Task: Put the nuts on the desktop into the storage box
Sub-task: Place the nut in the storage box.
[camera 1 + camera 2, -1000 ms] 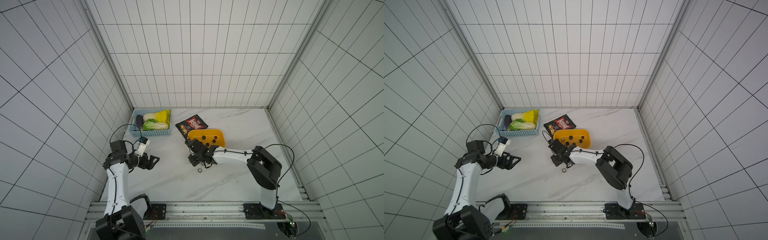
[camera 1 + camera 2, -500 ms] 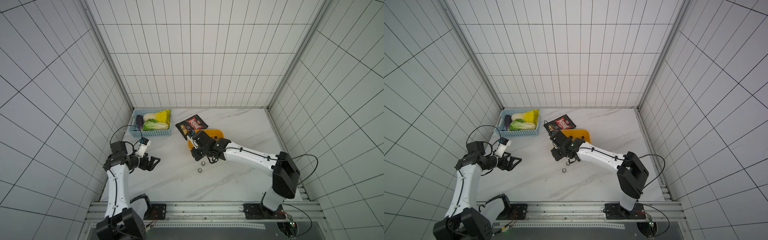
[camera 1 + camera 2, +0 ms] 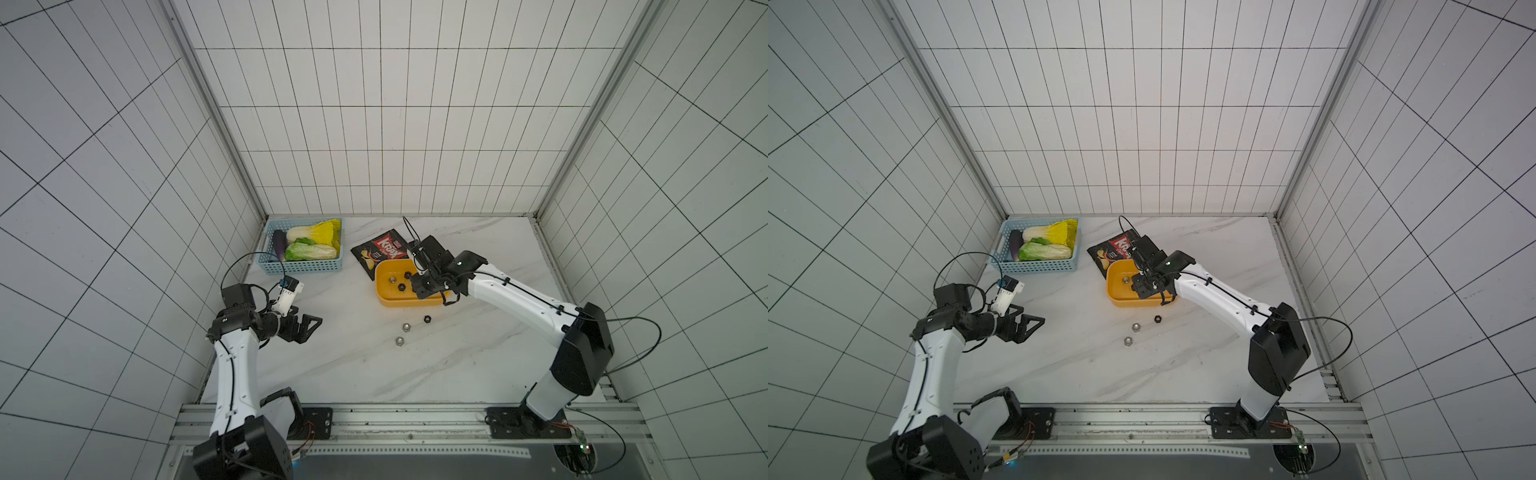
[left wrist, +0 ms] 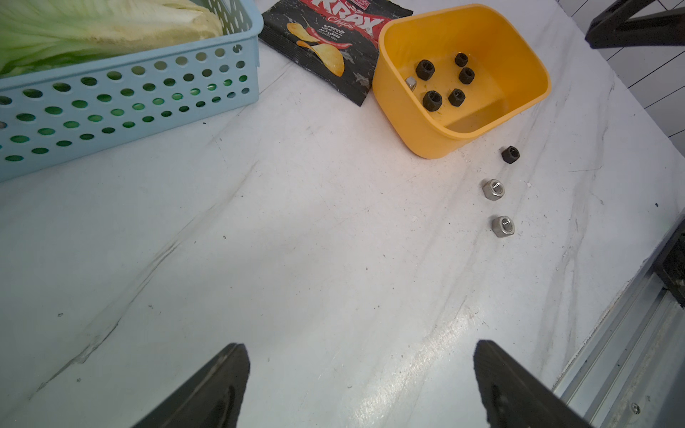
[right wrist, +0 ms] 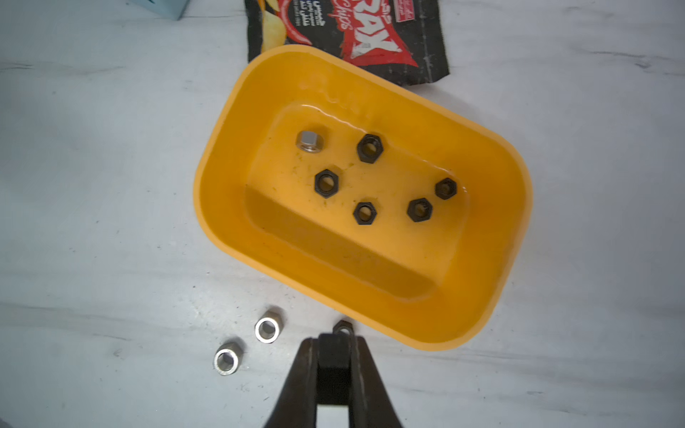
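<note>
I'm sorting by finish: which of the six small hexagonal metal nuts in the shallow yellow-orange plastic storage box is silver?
The silver-grey nut at the end of the storage box nearest the black chips bag; the other five nuts are black.

A: You have six nuts [image 5: 326, 183] in the storage box [image 5: 222, 207], and three more nuts [image 4: 493, 189] on the counter [image 4: 296, 259] just before it.

B: One nut [image 5: 333, 355] sits in your right hand [image 5: 334, 339] at the box's near rim. Behind the box lies the chip bag [image 4: 326, 44], against it; left of that, the basket [image 4: 129, 96] of cabbages [image 3: 311, 251].
</note>
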